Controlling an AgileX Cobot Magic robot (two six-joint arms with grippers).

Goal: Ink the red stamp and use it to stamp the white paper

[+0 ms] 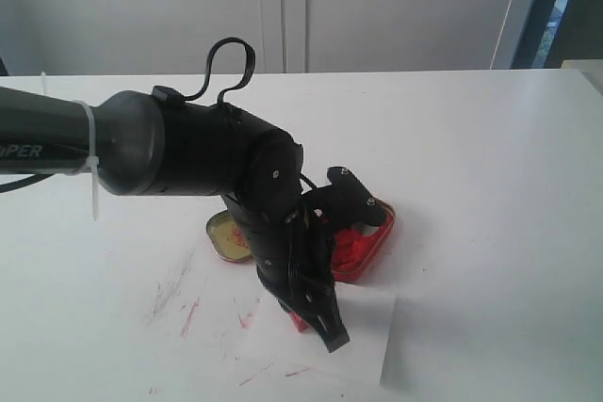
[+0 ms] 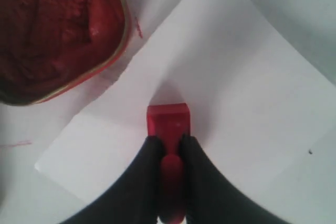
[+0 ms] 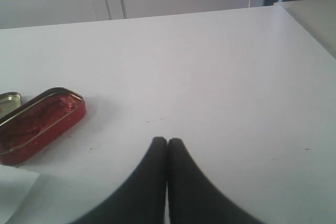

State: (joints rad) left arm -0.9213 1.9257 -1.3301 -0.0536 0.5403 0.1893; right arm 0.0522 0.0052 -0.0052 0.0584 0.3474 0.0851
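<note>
- The red stamp [image 2: 168, 123] stands base-down on the white paper [image 2: 241, 77], near the middle of the sheet. The job looks to be at the pressing step.
- The stamp's face is hidden against the sheet, so I cannot tell whether it carries ink. Its place just beside the open red ink tin [image 2: 52, 24] suggests inking is probably done.
- No print shows on the paper around the stamp. What is left, as I judge it, is to lift the stamp straight off and see whether a mark is there.
- The left gripper [image 2: 169, 145] pinches the stamp's handle, with the black fingers [image 2: 149, 171] on either side of it.
- The left arm [image 1: 188, 152] reaches in from the left over the table [image 1: 490, 167], and its wrist is bent steeply down onto the sheet. It crosses in front of the gold lid [image 1: 221, 231].
- The right gripper [image 3: 167, 142] is over bare table, well apart from the tin. Its fingers are pressed together and hold nothing.
</note>
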